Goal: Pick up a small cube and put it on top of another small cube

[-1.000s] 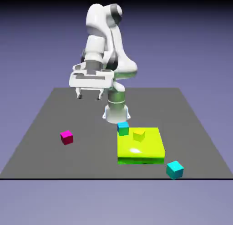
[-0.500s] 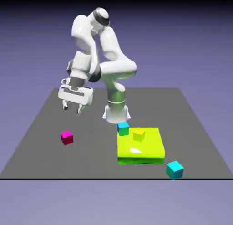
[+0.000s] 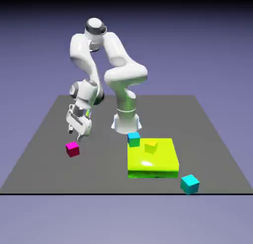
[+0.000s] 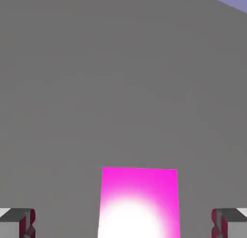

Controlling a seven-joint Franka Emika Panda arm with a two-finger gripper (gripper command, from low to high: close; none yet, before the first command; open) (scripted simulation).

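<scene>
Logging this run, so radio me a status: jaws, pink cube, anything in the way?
Jaws open above pink cube, nothing held. Cube on table, between the fingertips in hand view. Nothing seen in the way.

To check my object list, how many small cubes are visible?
4: the magenta cube below the claw, one blue cube and the yellow cube at the slab, the cyan cube near the table's front edge.

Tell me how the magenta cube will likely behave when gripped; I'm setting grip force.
The magenta cube looks stiff: its edges are straight and corners crisp. Sitting flat-faced on the table, it seems unlikely to roll. Its glossy highlight hints at a somewhat slippery surface.
</scene>
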